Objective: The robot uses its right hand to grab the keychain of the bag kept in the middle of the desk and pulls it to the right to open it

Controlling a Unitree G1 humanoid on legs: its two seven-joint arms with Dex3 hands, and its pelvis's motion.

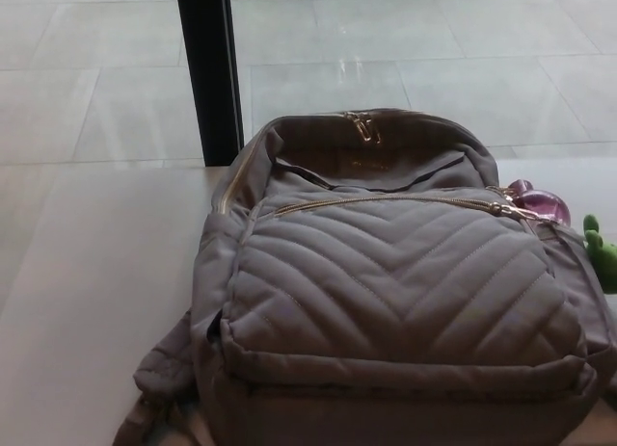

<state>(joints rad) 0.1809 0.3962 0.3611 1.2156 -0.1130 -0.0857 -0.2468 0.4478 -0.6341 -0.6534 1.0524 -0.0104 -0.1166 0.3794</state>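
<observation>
bag [395, 292] mid-bench, toward near edge | pink keychain [538, 201] sits at zipper's [386, 199] right end | neither robot hand showing, grip unknowable | zip looks pulled across, little left

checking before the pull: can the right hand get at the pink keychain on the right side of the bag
Probably yes. The pink keychain hangs exposed at the right end of the front zipper of the bag, with nothing covering it. The right hand is not in view, so its approach can't be judged.
</observation>
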